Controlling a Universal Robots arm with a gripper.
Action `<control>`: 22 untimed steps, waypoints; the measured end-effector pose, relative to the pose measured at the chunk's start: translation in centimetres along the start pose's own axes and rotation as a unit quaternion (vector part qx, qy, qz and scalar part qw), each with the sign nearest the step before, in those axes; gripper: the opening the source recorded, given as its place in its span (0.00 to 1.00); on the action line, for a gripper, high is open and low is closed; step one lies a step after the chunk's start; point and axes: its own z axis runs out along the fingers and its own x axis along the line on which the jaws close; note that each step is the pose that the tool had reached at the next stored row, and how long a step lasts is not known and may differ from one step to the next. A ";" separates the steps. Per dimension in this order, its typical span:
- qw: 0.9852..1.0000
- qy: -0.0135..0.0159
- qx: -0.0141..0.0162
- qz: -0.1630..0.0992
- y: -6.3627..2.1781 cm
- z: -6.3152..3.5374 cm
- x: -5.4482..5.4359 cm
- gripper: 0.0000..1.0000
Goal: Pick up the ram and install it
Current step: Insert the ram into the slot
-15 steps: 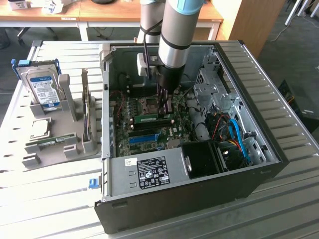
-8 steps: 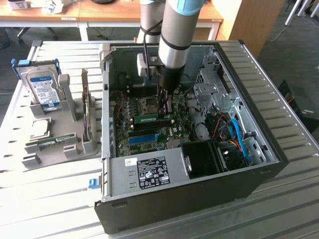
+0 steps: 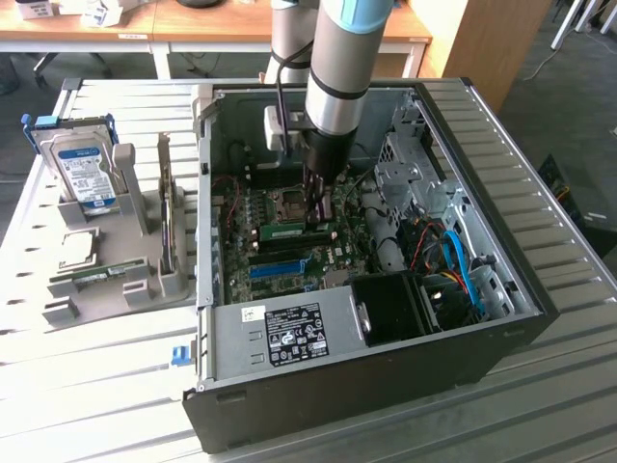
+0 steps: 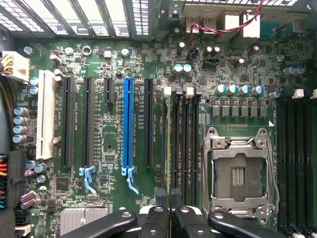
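Observation:
Inside the open computer case [image 3: 482,362], my gripper [image 3: 318,214] reaches down to the motherboard. The ram [image 3: 289,231], a narrow green stick, stands on edge at the black memory slots [image 4: 185,144] beside the CPU socket [image 3: 287,201]. My fingertips sit on its end nearest the exterior view's right. From the wrist, the ram [image 4: 169,144] shows edge-on as a thin line running away from the gripper [image 4: 171,201], whose black fingers [image 4: 161,196] are pressed together on it. Whether the stick is fully seated in its slot cannot be told.
A long blue slot [image 4: 129,129] and black expansion slots lie beside the memory slots. The power supply [image 3: 289,333], a black fan and blue cables crowd the case's near side. Outside, a grey holder [image 3: 145,280] carries a hard drive [image 3: 85,169] and another green stick [image 3: 101,277].

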 end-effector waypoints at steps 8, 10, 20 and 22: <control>1.000 0.000 0.001 0.000 0.10 0.19 0.0 0.12; 1.000 0.000 0.001 0.000 0.10 0.19 0.0 0.12; 1.000 0.000 0.001 0.000 0.13 0.33 0.0 0.12; 1.000 0.000 0.002 0.000 0.17 0.35 0.0 0.12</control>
